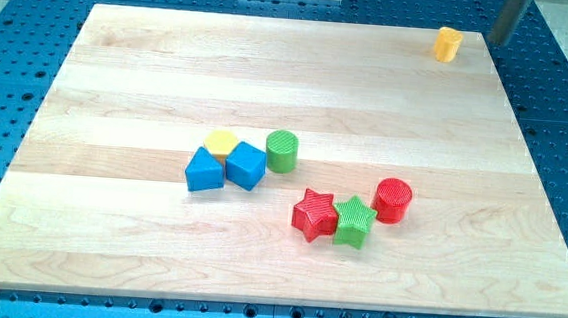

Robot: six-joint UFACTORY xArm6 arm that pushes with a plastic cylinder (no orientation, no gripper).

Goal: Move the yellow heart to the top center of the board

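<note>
The yellow heart (pixel 447 44) is seen near the top right corner of the wooden desk (pixel 170 71), close to its top edge. The dark rod enters at the view's top right, and my tip (pixel 499 42) is found at about three o'clock from the heart, just beside it but apart. No fingers are carried by the rod, so no opening or closing can be told.

Open wood is left along the top edge toward nine o'clock of the heart.

Mid-desk, a yellow block (pixel 222 143), a blue block (pixel 204 170), a blue cube (pixel 245 165) and a green cylinder (pixel 282 151) are clustered. Lower right, a red star (pixel 313 214), a green star (pixel 355 221) and a red cylinder (pixel 393 201) are grouped.
</note>
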